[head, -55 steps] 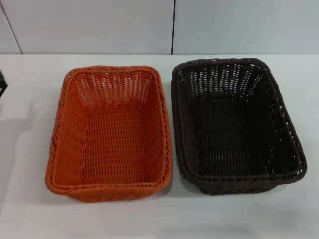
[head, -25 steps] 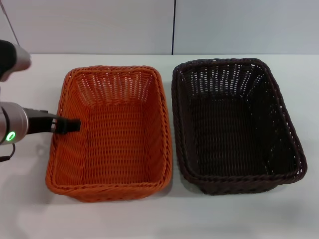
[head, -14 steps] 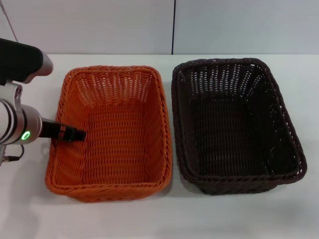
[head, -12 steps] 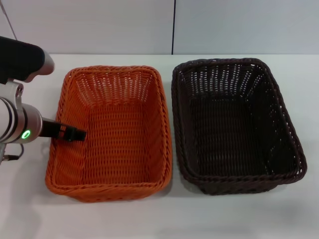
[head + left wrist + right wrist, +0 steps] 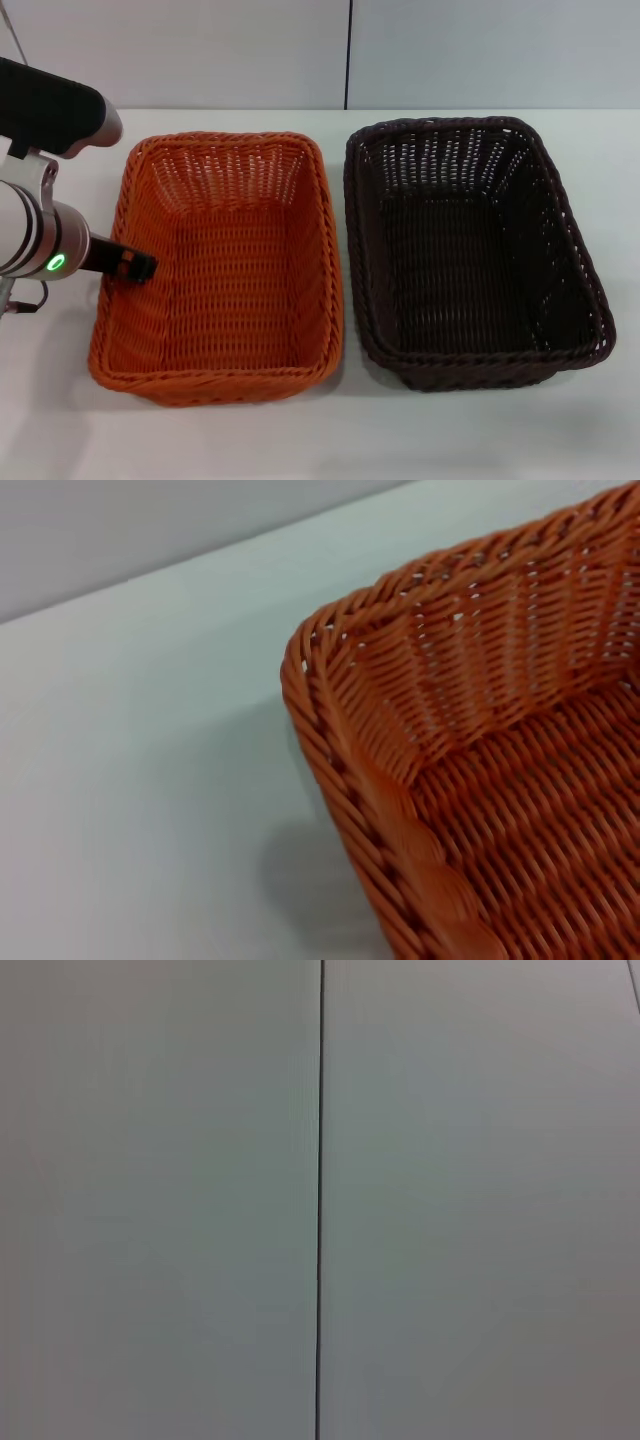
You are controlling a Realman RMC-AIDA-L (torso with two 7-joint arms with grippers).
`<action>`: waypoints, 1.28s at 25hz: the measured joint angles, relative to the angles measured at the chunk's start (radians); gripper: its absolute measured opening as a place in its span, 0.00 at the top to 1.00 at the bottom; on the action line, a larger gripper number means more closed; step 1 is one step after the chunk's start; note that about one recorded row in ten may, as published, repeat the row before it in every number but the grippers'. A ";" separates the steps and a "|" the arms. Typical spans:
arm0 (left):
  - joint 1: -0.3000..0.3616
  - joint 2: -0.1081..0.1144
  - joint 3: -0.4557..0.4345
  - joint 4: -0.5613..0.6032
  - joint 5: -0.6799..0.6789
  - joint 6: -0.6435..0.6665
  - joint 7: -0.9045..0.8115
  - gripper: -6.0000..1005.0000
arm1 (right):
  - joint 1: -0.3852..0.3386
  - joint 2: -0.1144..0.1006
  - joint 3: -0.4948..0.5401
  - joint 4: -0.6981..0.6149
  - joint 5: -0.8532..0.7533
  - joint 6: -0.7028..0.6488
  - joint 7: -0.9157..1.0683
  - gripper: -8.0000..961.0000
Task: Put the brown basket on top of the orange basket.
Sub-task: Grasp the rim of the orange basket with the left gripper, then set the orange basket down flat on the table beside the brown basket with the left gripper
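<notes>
Orange basket, left gripper at rim

white table, smooth and matte, filling most of the head view. behind it a pale grey wall of flat panels, split by a dark vertical seam near the middle and a slanted one at far left. same kind of wall and seam in the right wrist view. even, soft light; faint shadows on the table. table edge meeting wall in the left wrist view too.
</notes>
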 joint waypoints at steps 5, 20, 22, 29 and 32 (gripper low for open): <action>-0.005 0.000 -0.007 -0.002 0.000 -0.004 0.014 0.61 | 0.002 0.001 0.000 0.000 -0.001 -0.002 0.000 0.28; -0.009 -0.001 -0.059 -0.068 0.000 -0.036 0.275 0.73 | -0.003 0.006 -0.011 -0.010 0.001 -0.002 0.000 0.28; -0.005 0.000 -0.133 -0.120 -0.005 -0.070 0.369 0.73 | -0.007 0.007 -0.011 -0.017 0.001 -0.002 0.000 0.28; -0.020 0.001 -0.291 -0.238 -0.064 -0.207 0.615 0.74 | -0.014 0.010 -0.023 -0.041 0.003 0.003 0.000 0.28; -0.039 0.002 -0.397 -0.301 -0.141 -0.307 0.773 0.76 | -0.014 0.010 -0.036 -0.053 0.009 0.005 0.000 0.28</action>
